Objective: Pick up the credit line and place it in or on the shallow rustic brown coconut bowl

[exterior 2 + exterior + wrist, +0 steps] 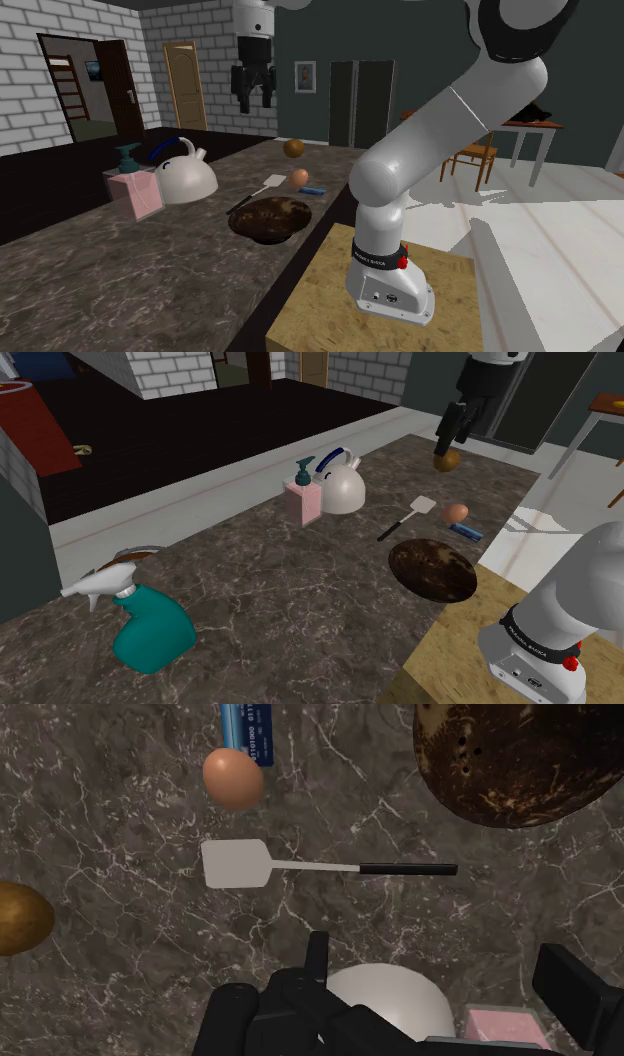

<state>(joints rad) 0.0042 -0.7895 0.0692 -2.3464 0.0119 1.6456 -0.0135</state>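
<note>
– Progress on this one? Blue credit card (465,531) lies flat on the surface (250,582), just beside the egg (456,512), near the brown coconut bowl (433,570) but not in it

– Yeah, nothing's done yet imo, the whole pick and place is left. Claw (452,440) hangs high over the surface, fingers wide apart, holding nothing, touching nothing
</note>
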